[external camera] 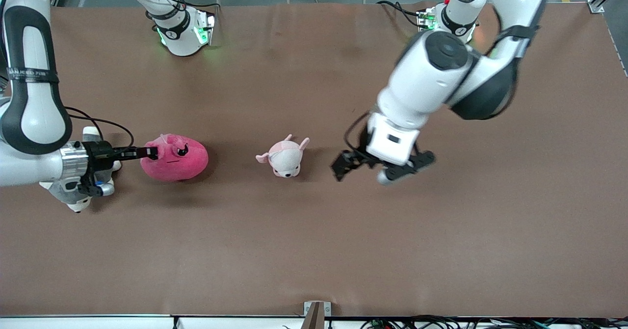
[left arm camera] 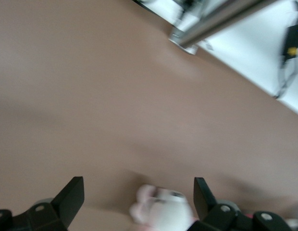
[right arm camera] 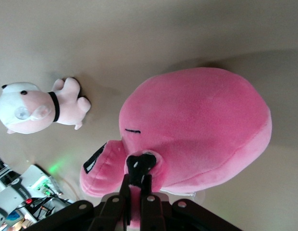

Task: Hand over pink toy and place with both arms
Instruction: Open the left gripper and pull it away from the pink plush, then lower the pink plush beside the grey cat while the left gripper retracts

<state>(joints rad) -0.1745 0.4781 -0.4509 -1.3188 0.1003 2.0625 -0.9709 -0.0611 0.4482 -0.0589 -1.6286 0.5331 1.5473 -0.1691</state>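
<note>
Pink toy [external camera: 175, 158] lies on the brown table [external camera: 314, 250] toward my right arm's end, and my right gripper [external camera: 151, 152] has its fingers pinched together on the small tuft at the toy's top, well above the tabletop. In the right wrist view the two black fingertips [right arm camera: 139, 166] meet on a thin fold of plush beside the dark eye, so I judge this hold to be shallow. To do the step well I should lift slowly and straight, let the body hang free below the tuft, then carry it toward the middle with a bare flank turned toward my other gripper so there is room for a second hold.

Next along the table sits a smaller pale pink-and-white plush [external camera: 284, 157], well apart from the toy and right on the path; I should pass above it, not drag through it.

My left gripper [external camera: 382, 168] hangs over bare table beside that small plush, fingers spread wide and holding nothing. It should wait open until the toy is presented.

Hard to make out: a grey-and-white plush [external camera: 78, 196] is mostly covered by my right wrist. The left wrist view is smeared; only a pale blur [left arm camera: 161, 209] shows between my fingers. How much tuft I truly hold is hidden.
</note>
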